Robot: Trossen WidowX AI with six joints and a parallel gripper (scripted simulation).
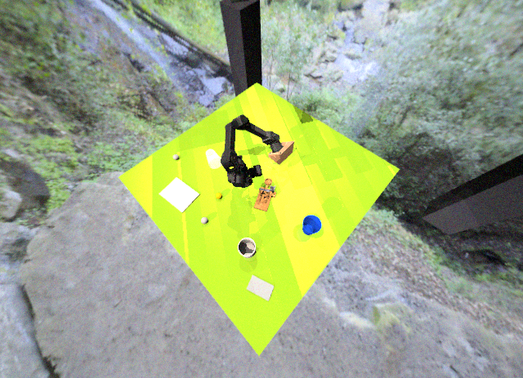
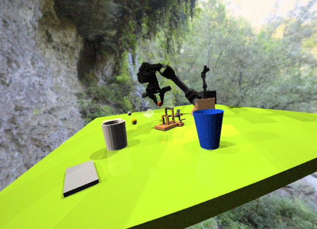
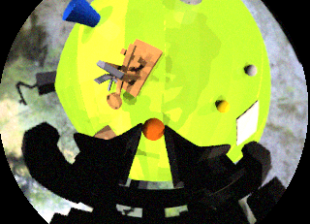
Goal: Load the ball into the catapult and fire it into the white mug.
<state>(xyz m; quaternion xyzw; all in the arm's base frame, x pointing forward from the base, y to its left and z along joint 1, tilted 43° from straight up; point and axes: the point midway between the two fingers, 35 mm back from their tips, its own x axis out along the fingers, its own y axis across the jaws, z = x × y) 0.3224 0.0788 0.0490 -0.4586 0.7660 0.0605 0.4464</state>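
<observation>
Orange round ball [image 3: 154,129] between black fingers

Small orange ball [image 2: 159,103] hung pinched at gripper [image 2: 159,103] tips, raised above table, just left of catapult in exterior view. Wooden catapult [image 2: 169,120] sat upright on flat base, mid-table. White mug [image 2: 114,134] stood upright, open-topped, nearer camera and left of catapult, well apart.

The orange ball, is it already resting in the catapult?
No, the orange ball is pinched between the fingers of the gripper, held in the air above and beside the catapult.
</observation>
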